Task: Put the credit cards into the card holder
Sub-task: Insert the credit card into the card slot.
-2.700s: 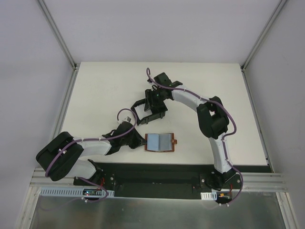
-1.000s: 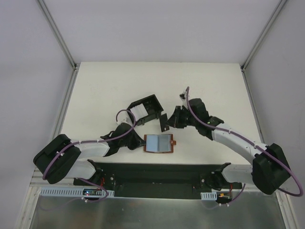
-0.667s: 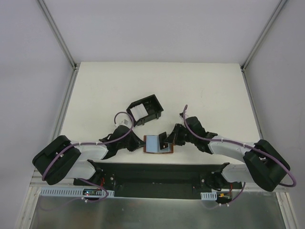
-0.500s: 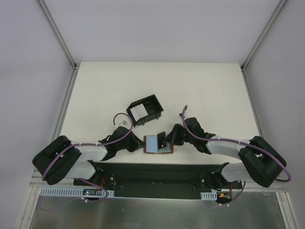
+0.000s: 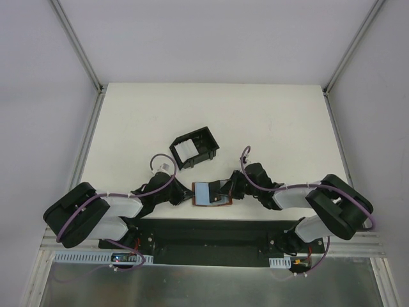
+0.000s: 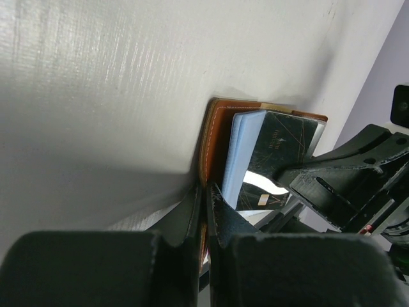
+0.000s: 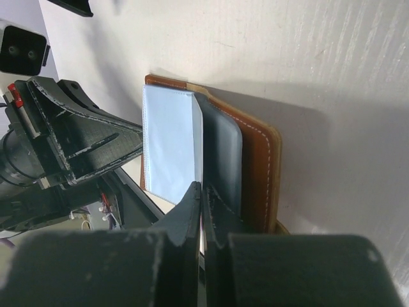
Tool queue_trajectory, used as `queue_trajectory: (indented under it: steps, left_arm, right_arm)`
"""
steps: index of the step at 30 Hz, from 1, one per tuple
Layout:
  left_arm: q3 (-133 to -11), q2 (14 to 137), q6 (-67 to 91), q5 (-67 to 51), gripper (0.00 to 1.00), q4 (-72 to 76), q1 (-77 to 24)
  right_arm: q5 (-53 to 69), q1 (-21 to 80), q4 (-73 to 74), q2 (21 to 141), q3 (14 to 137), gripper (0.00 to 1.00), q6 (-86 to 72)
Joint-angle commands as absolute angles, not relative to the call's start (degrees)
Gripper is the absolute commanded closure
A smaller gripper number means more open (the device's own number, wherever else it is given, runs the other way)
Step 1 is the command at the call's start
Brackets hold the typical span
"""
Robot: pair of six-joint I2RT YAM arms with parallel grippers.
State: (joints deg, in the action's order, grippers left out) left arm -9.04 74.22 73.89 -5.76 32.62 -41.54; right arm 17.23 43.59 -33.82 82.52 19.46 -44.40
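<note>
The black box stands mid-table with white credit cards inside it. Nearer the front edge a brown wallet lies open, with a pale blue pocket page on its left half and a black credit card beside it. My left gripper is shut on the wallet's left edge. My right gripper is shut, its tips holding the black credit card over the wallet.
Both arms lie low along the table's near edge, their fingertips facing each other across the wallet. The right gripper's body shows in the left wrist view. Metal frame posts rise at the table's back corners.
My right arm swung away from the black box, dropped towards the front edge and brought a black credit card to the wallet. The left gripper kept its hold on the wallet's edge.
</note>
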Motion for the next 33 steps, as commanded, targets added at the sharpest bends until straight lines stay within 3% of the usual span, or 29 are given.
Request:
queue_trajectory:
  steps: [1, 16, 33]
  left_arm:
    - [-5.5, 76.4, 72.9, -3.9, 1.00, 22.8, -41.6]
    - [-4.5, 75.4, 73.5, -2.6, 1.00, 23.1, -41.7]
    - [-4.7, 75.7, 73.1, -2.8, 1.00, 23.1, -41.9]
  right_arm:
    - [16.9, 44.6, -38.5, 84.6, 18.2, 1.00, -46.2]
    - [13.2, 45.4, -32.2, 78.0, 16.4, 1.00, -45.8]
    - [15.9, 46.2, -35.9, 86.6, 19.2, 1.00, -48.3]
